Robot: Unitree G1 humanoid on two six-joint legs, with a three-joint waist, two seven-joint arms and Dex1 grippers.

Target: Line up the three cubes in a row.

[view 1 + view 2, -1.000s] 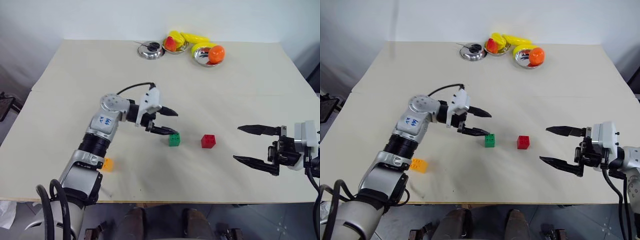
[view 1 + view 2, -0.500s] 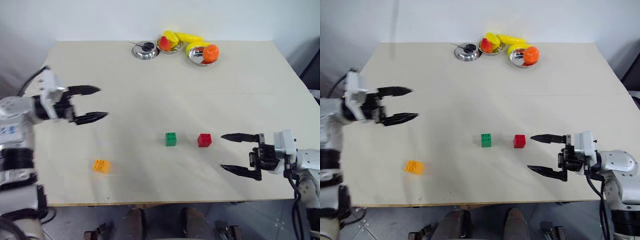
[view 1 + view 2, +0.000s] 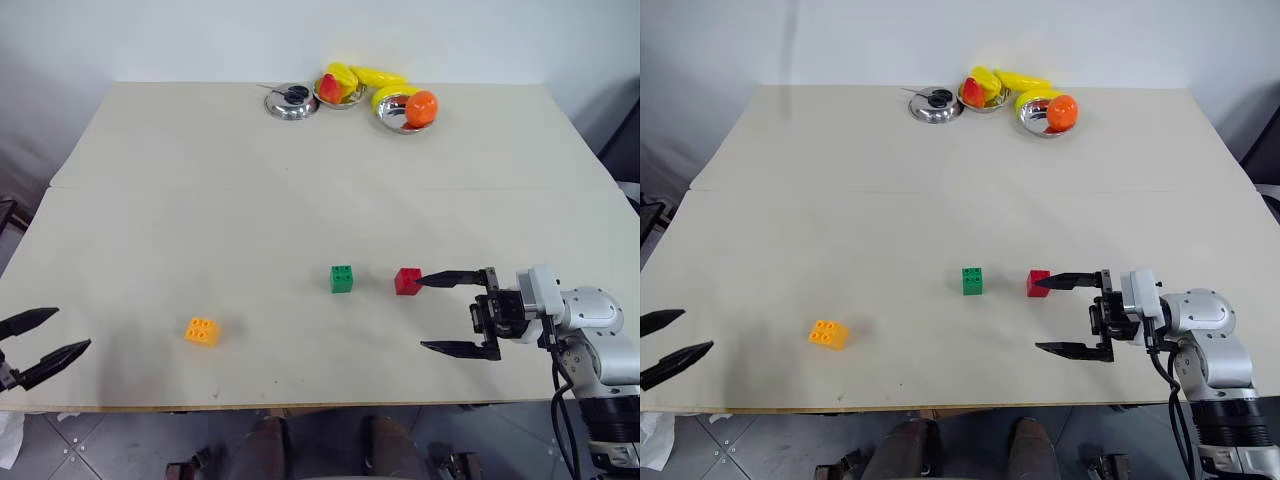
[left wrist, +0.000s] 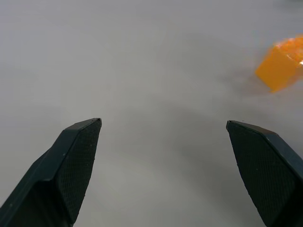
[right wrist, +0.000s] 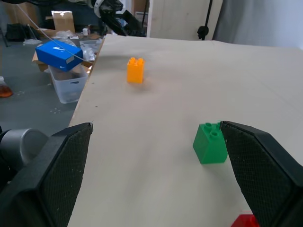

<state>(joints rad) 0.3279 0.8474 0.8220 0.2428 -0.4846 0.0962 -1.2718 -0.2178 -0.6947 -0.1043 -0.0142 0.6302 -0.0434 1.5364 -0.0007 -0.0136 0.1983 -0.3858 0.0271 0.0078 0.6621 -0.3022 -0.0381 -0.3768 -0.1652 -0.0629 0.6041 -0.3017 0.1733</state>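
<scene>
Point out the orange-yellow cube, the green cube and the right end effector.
orange-yellow cube [image 3: 202,331], left eye view, on its studded top.
green cube [image 3: 342,278], left eye view, on its studded top.
right end effector [image 3: 446,313], left eye view, midway between its open fingertips.

A beige table [image 3: 200,180] carries three cubes [image 3: 342,279] and steel bowls [image 3: 290,103] of fruit.

Your pale beige table [image 3: 300,180] carries three small steel bowls at its far edge: one [image 3: 291,102] with a dark object inside, one [image 3: 340,90] holding red and yellow fruit, one [image 3: 405,113] holding an orange fruit [image 3: 421,103] beside a yellow banana [image 3: 382,75]. On the floor beyond, you see a blue box [image 5: 58,53] atop a clear plastic bin [image 5: 67,81].
</scene>
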